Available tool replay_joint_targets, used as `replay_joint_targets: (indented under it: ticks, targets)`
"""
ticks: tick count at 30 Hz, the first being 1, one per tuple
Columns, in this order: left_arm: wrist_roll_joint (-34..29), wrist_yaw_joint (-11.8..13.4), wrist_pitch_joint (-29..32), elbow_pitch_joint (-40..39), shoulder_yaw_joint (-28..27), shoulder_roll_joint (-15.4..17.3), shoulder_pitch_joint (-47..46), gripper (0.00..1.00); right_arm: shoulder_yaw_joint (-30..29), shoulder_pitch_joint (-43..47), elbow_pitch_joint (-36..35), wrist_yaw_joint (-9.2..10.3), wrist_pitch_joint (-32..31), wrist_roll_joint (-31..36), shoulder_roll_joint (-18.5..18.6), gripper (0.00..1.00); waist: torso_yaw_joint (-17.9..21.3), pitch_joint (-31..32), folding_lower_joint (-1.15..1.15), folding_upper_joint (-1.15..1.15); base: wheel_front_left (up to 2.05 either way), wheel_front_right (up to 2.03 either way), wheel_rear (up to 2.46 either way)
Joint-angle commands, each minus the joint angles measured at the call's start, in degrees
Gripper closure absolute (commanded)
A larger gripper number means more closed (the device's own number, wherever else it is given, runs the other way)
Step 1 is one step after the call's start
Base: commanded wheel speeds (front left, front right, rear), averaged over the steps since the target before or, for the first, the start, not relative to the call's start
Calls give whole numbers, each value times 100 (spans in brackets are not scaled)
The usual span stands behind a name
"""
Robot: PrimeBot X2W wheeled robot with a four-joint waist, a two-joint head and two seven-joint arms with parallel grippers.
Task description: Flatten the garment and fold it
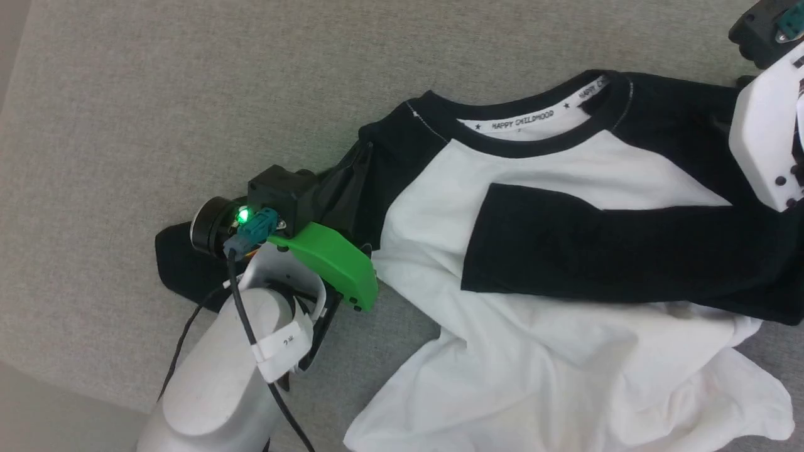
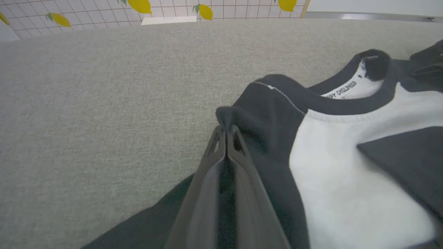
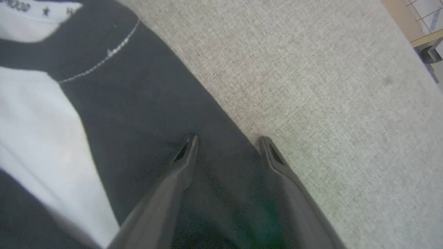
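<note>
Closest to the head cam, the pale left forearm (image 1: pixel 213 383) is sitting in the bottom-left corner, with a black cable (image 1: pixel 248 320) running up along it to the wrist. Up there a little green light (image 1: pixel 242 216) is glowing right beside a bright green plastic guard (image 1: pixel 333 263).

Just past that, the left gripper (image 2: pixel 226 135) is clamping down tight. Its two fingers are pressing together and pinching a small bunched-up nub of black fabric at the tips, right at the shoulder end of the garment (image 1: pixel 565 326).

So the garment is lying on the grey cloth-covered surface (image 1: pixel 188 94), neckline pointing away from the robot, and its white body is spreading toward the near right and looking pretty rumpled at the hem. One black sleeve (image 1: pixel 182 263) is trailing out to the left under the left wrist, and the other black sleeve (image 1: pixel 597 245) is lying folded across the white chest. Further up, the black collar (image 1: pixel 527 141) is showing a white tape inside reading HAPPY CHILDHOOD.

Over on the far right, the right arm's white housing (image 1: pixel 766 138) is poking in over the black shoulder. On its wrist cam the right gripper (image 3: pixel 228 145) is standing spread apart, clamping nothing. One tip is sitting over the black cloth, the other right at the cloth's edge where the grey starts. Can't tell if they're actually pressing down.

Way at the back of the left wrist cam, a tiled wall (image 2: pixel 86 15) with yellow lemon prints is peeking over the far edge
</note>
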State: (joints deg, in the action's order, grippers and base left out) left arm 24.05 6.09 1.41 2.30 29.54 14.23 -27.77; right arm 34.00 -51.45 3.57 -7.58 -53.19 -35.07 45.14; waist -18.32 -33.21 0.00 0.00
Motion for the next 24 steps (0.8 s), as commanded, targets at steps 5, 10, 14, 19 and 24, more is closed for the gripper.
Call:
replay_joint_targets:
  ticks: [5, 10, 14, 19, 24]
  targets:
    - [65, 13, -116, 144, -61, 2, -125, 100, 143, 95, 420, 9, 78, -142, 94, 100, 23, 42, 0, 0, 0, 0, 0]
    - [6, 110, -244, 188, -169, 74, -206, 100, -461, 81, 747, 9, 1181, -55, -302, 100, 267, 352, 0, 0, 0, 0, 0]
    - [-65, 195, -258, 160, -259, 172, -331, 100, -1105, 204, 933, 9, 2109, 19, -809, 100, 533, 719, 0, 0, 0, 0, 0]
    - [-141, 286, -172, 81, -381, 315, -563, 100, -1784, 415, 840, 9, 2887, 28, -1381, 100, 885, 1254, 0, 0, 0, 0, 0]
    - [-250, 294, 104, -35, -618, 644, -1241, 100, -2437, 487, 370, 9, 3390, 226, -1982, 100, 1328, 2007, 0, 0, 0, 0, 0]
